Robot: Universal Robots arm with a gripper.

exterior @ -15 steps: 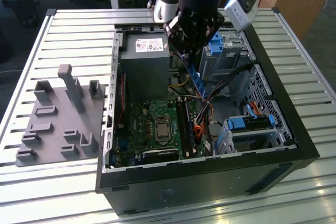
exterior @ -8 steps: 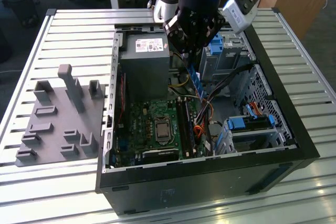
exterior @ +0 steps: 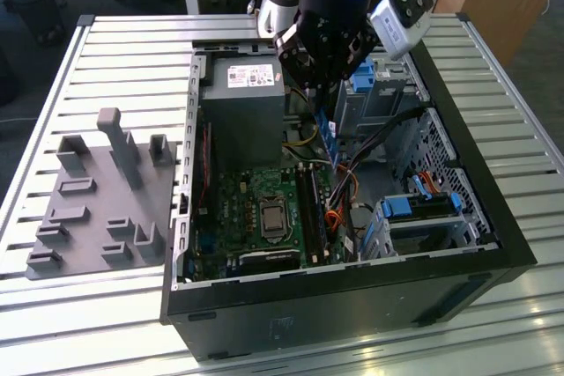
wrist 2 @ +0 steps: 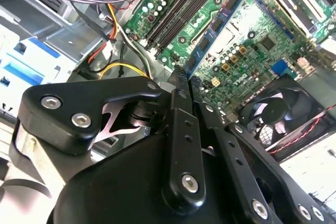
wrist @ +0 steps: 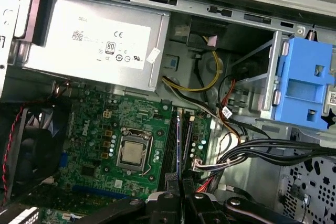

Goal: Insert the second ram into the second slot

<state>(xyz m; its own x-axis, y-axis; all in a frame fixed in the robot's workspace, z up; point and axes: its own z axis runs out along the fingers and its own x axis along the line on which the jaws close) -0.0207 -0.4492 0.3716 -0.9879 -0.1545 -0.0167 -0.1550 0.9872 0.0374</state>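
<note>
My gripper hangs inside the open computer case, shut on the second ram, a thin blue stick held by its upper end and pointing down at the motherboard. In the second wrist view the black fingers clamp the ram, which reaches out over the green board beside the long black memory slots. The first wrist view shows the ram edge-on as a blue line between two slots, with the gripper behind it. The ram's lower end looks to be above the slots; I cannot tell whether it touches them.
A grey power supply sits beside the gripper. The processor socket lies next to the slots. Bundled cables and blue drive brackets crowd the other side. A case fan stands at the board's edge. A grey fixture plate lies outside the case.
</note>
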